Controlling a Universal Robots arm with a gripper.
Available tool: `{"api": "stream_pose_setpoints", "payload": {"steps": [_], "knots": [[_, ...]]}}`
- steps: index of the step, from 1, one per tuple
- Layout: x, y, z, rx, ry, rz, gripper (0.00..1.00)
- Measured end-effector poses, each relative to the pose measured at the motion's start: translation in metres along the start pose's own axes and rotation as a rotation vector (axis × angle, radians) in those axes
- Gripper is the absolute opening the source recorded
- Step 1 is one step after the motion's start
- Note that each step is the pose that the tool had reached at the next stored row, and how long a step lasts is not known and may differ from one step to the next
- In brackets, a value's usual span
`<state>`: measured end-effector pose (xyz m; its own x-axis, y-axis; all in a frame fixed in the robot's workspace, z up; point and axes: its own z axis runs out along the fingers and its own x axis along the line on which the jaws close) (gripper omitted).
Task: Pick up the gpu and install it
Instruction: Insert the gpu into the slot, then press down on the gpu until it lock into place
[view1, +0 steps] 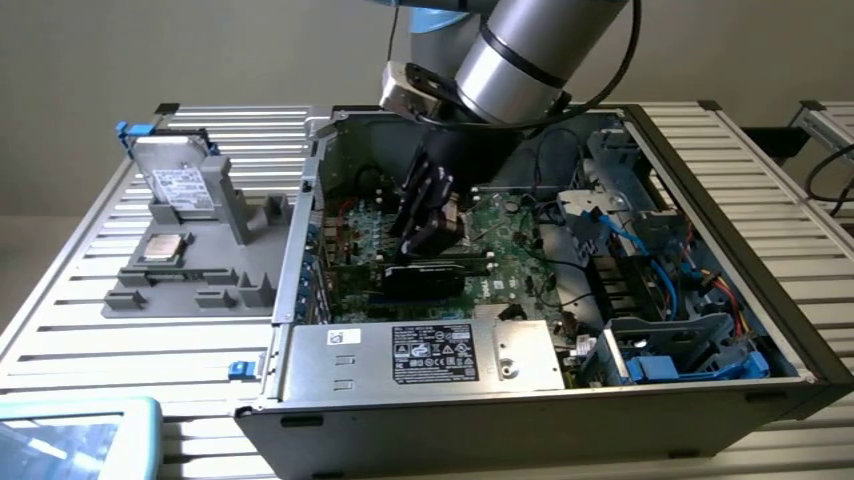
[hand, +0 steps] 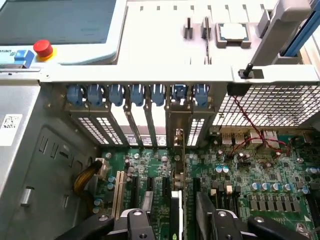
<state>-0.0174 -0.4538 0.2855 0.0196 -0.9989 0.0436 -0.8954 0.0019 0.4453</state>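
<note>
The gripper (view1: 430, 235) hangs inside the open case (view1: 747, 200), low over the motherboard (view1: 514, 255), with its fingers (view1: 424, 200) spread apart and holding nothing. In the wrist view the two black fingertips (hand: 137, 222) stand either side of the gpu (hand: 174, 215), close to it but with a gap showing on each side, so the card is straddled, not clamped. The gpu stands on edge in a motherboard slot directly beneath the gripper; in the exterior view it shows as a dark block (view1: 424, 272) just under the fingers. Its long axis runs along the slot, from under the gripper toward the case's rear wall, and its silver bracket (hand: 178, 127) points at that wall, standing upright in one bay of the row of blue-clipped expansion slots (hand: 137, 95). Around it lie green board, capacitors and a red wire (hand: 250, 125) near the perforated grille (hand: 270, 107). At the near side of the case, in the exterior view, sits the power supply (view1: 427, 355) with its label; blue drive cages (view1: 687, 340) fill the exterior view's right. Outside the case, on the exterior view's left, a grey fixture (view1: 180, 270) on the slatted table (view1: 80, 340) carries a hard drive (view1: 180, 185) and a cpu (view1: 163, 247).
</note>
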Motion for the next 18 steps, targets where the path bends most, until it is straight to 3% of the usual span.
{"api": "stream_pose_setpoints", "payload": {"steps": [4,18], "knots": [[0.0003,0.0072,-0.0054,0.0063,0.0002,0.0,0.47],[0.0003,0.0075,-0.0053,0.0063,0.0003,0.0,0.47]]}}
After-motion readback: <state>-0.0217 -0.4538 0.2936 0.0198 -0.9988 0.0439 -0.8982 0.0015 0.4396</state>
